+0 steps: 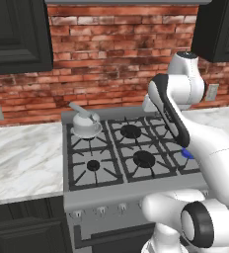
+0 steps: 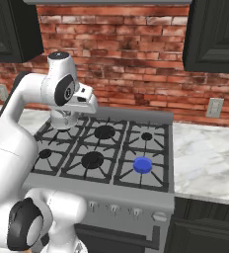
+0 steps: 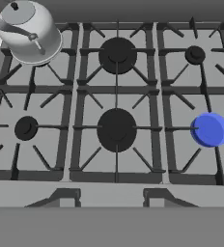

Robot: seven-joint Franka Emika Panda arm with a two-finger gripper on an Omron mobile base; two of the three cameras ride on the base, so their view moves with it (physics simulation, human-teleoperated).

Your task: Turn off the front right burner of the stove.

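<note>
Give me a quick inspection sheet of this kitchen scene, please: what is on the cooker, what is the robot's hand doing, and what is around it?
Surface: grey steel stove between marble counters.
Job's things: front right burner shows a bright blue disc, so it is lit; the other five burners are dark.
Knobs: small silver knobs along the stove front, none touched.
Clutter: a silver kettle on the back left burner.
Grippers: gripper high above the stove, holding nothing; open or shut cannot be told.
Cables: nothing seen.
Surroundings: brick wall, dark cabinets, wall outlets.
</note>
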